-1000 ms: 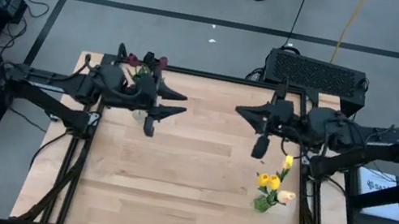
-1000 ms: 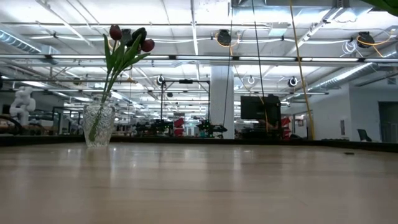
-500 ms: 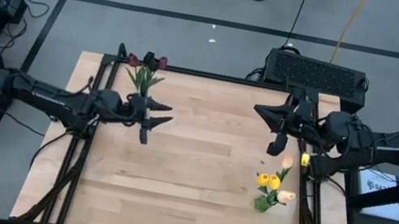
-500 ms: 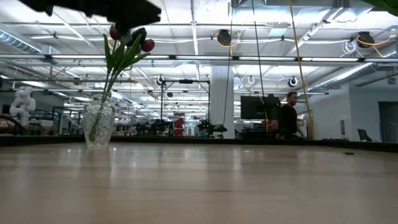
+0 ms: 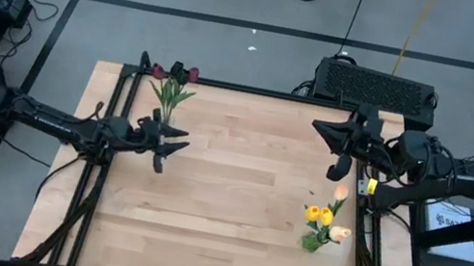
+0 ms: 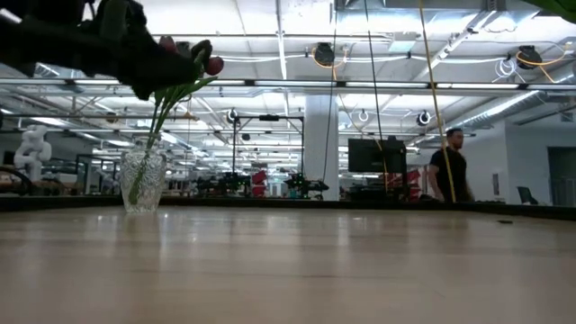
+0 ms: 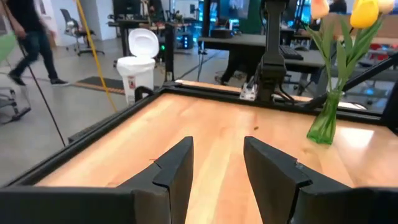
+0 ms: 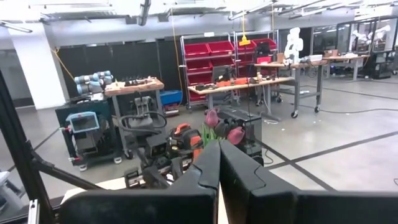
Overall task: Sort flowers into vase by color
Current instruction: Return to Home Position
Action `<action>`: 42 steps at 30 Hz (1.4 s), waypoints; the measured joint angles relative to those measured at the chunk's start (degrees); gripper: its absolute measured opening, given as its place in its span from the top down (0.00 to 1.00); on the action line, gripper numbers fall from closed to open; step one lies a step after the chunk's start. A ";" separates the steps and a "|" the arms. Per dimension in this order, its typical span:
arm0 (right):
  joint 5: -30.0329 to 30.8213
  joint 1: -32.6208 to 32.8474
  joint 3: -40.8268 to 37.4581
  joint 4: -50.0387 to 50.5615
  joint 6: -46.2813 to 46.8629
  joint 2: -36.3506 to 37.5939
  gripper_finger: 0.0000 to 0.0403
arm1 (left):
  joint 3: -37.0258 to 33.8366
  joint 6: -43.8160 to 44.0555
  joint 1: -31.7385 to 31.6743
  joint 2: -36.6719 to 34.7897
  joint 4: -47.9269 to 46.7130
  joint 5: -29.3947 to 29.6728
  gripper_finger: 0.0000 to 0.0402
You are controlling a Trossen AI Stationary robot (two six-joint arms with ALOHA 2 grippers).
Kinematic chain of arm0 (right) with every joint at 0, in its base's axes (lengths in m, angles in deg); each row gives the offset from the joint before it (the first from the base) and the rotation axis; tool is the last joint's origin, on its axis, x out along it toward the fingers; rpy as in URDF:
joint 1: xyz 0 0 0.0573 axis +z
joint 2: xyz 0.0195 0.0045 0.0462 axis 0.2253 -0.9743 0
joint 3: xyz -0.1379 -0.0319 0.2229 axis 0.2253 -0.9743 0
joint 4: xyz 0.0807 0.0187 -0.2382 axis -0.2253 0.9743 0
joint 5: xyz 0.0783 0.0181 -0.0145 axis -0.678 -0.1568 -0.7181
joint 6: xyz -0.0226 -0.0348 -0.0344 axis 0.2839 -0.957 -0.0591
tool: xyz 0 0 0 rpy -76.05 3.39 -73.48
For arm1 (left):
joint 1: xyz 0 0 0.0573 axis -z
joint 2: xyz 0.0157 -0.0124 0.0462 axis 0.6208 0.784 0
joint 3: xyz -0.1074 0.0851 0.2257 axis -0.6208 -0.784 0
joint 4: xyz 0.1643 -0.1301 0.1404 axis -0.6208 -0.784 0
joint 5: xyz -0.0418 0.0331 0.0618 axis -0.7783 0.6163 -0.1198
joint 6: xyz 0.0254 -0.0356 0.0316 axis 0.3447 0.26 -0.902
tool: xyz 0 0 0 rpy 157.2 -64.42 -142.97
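Dark red tulips [image 5: 175, 74] stand in a clear glass vase [image 6: 142, 180] at the table's far left corner; the vase rests on its base. Yellow and peach tulips [image 5: 323, 217] stand in a green vase [image 7: 324, 119] near the right edge. My left gripper [image 5: 179, 139] hangs open and level just near of the red tulips, with nothing between its fingers [image 7: 176, 169]. My right gripper [image 5: 318, 128] is shut and empty, high over the far right of the table, pointing left toward the red tulips [image 8: 213, 118].
A black frame [image 5: 254, 90] runs along the table's far edge and down both sides. Bare wood lies between the two vases [image 5: 235, 201]. A person [image 6: 447, 166] walks in the room behind the table. A black box [image 5: 377, 87] sits beyond the far right corner.
My left gripper has sunk a good way and drawn back toward the table's left edge, coming down past the red tulips in the low view. My right gripper has pulled back toward the right edge. Both vases have stayed put. The person behind has walked rightward.
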 joint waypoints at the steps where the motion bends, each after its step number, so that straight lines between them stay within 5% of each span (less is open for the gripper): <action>1: 0.02 0.00 0.00 -0.02 -0.08 0.04 1.00 | -1.25 0.03 0.00 -0.90 0.91 0.19 0.63; 11: 0.30 0.00 0.00 0.05 0.03 0.10 1.00 | -11.72 0.13 0.00 -10.42 8.73 -4.00 0.63; 33: -0.01 0.00 -0.06 8.20 2.88 3.02 1.00 | -11.74 1.25 -2.43 -32.71 -2.75 -8.84 0.63; 42: -0.02 0.01 -14.18 -3.47 4.54 10.09 1.00 | -11.79 2.51 -2.43 -42.04 -10.46 -9.21 0.63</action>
